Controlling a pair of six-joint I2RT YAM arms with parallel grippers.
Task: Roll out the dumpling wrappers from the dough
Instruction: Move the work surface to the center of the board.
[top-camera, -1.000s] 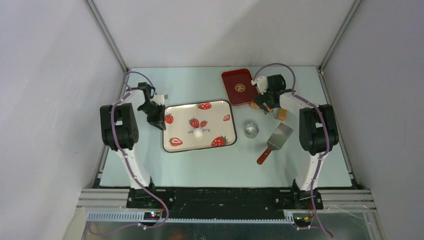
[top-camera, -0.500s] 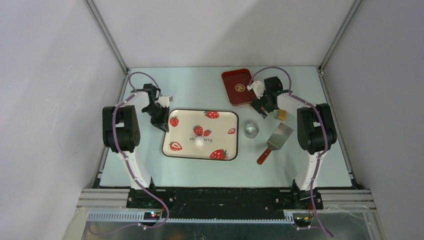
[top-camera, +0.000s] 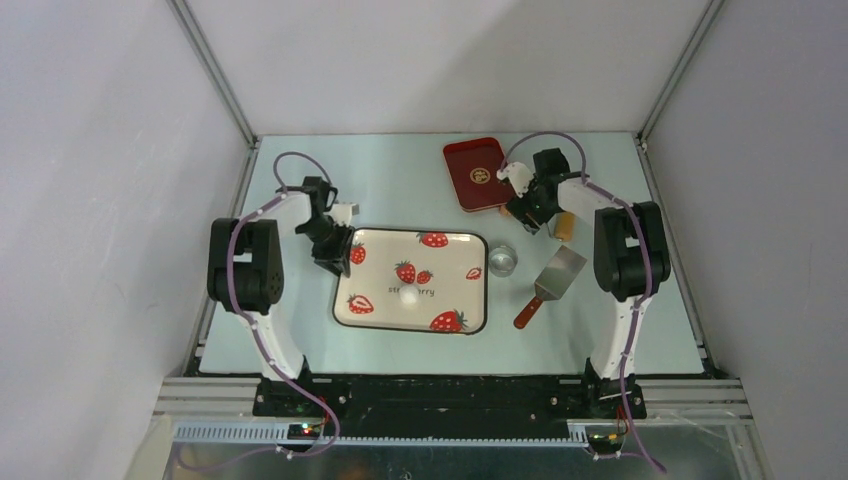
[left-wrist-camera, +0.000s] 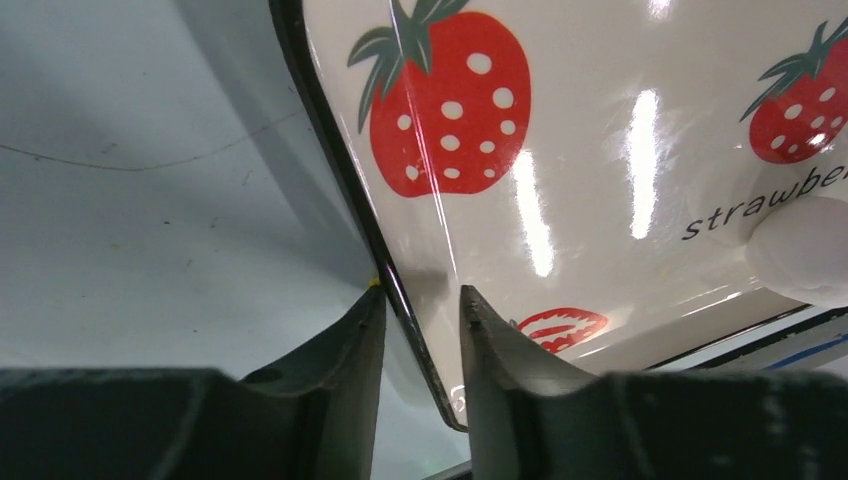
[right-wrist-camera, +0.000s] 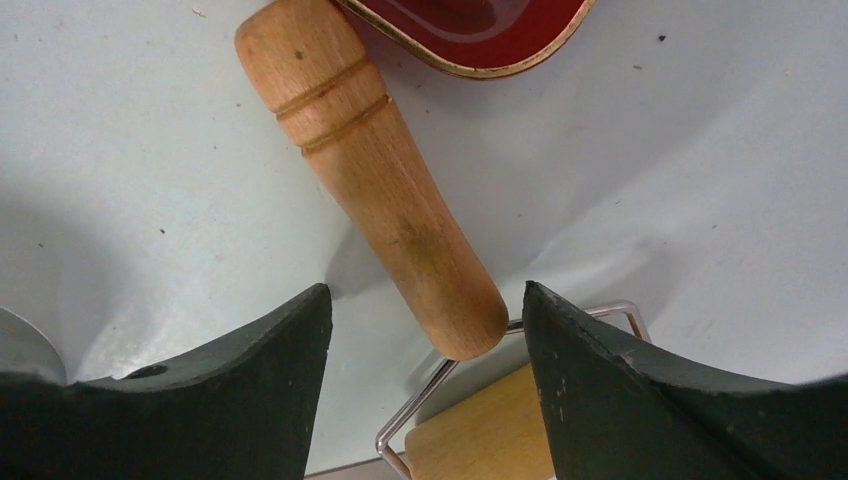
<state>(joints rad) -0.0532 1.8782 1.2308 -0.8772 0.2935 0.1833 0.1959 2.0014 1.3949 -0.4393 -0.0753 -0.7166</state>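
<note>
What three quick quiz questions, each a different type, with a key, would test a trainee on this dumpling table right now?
1. True or false: the dough lies on the strawberry tray.
2. Which lies between the right end effector's open fingers? A spatula; B wooden handle; C silver cup.
3. Fill in: the left end effector straddles the strawberry tray's ____.
Key: 1 true; 2 B; 3 rim.

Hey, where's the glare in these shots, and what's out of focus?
Left wrist view: white glare streaks on the glossy strawberry tray, dough at the right edge blurred. Right wrist view: wooden handle sharp, soft shadow beside it. Top view: even light, glint on the silvery cup.
</note>
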